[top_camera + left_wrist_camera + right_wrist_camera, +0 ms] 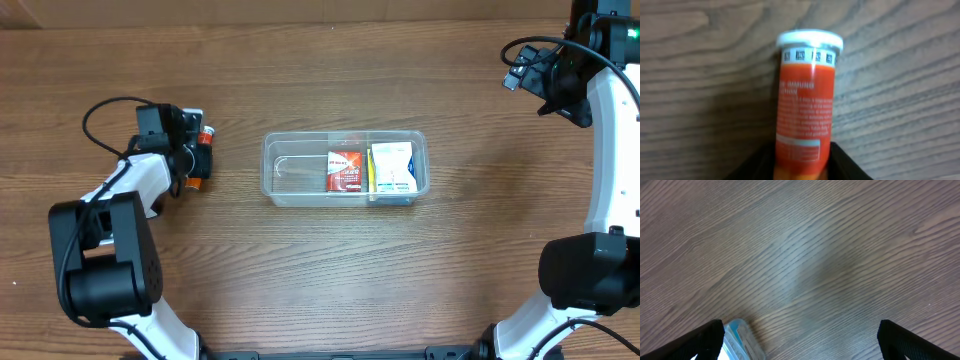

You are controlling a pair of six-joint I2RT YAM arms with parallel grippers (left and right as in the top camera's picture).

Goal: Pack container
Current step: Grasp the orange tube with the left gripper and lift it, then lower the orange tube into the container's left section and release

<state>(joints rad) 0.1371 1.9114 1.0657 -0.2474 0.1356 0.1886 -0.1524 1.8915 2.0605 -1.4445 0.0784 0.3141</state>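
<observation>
From above, the container [345, 168] sits in the middle of the frame on the wooden surface [300, 270], with a red box [345, 170] and a white box [392, 167] in its right half. Only the left wrist view shows the tube [807, 100] close: orange, with a white cap, and the left pincer [802, 164] clamped on its lower end. The right pincer [800, 332] stands wide apart above the wood, with a corner of the container at the bottom left of its view.

The container [290, 186] sits on the surface [320, 270], a red box [345, 170] and a white box [392, 168] side by side in its right half. Well off to its left, the left gripper [194, 160] straddles an orange tube [204, 140].
</observation>
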